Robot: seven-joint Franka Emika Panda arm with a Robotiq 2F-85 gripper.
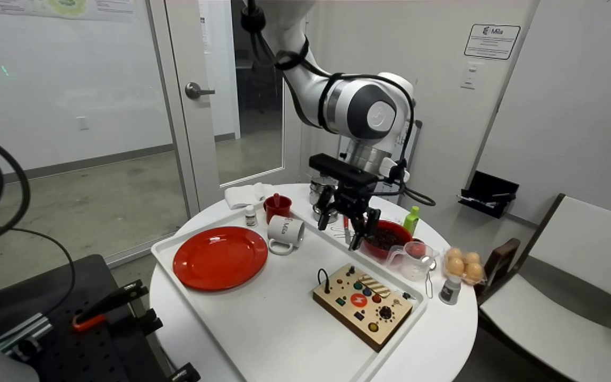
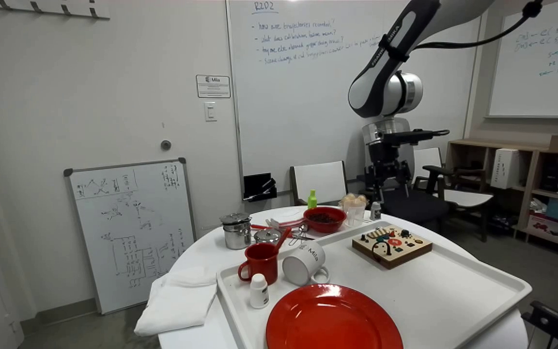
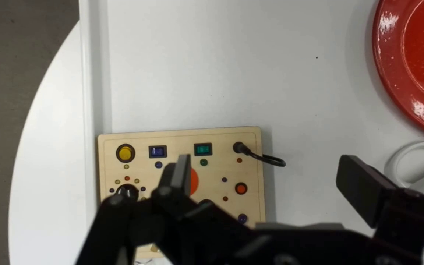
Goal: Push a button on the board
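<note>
Board point(image 1: 371, 312) and claw point(image 1: 339, 235) are shown apart in an exterior view: the board is set below the claw on a white tray point(image 1: 284, 302), and neither the yellow button point(image 1: 373, 327) nor any other is seen to be touched. The claw is spread apart, with nothing held. No press is shown; lining-up, lowering and the push itself all appear to be left, and which button is wanted cannot be told.

In an exterior view, lower than the claw and nearer the camera, a glossy round red plate point(image 2: 334, 322) is seen, with a white mug point(image 2: 303, 261) tipped on its side, both probably ceramic.

In the wrist view, part of the board is covered by one finger point(image 3: 181, 171) of the claw. Pale, smooth wood with rounded corners is shown. The yellow button is given a round cap in a black collar; the blue switch point(image 3: 157, 151) and green switch point(image 3: 202, 149) are rectangular. Below the gap in the claw, a thin black cable point(image 3: 259, 157) is looped past the board's edge.
</note>
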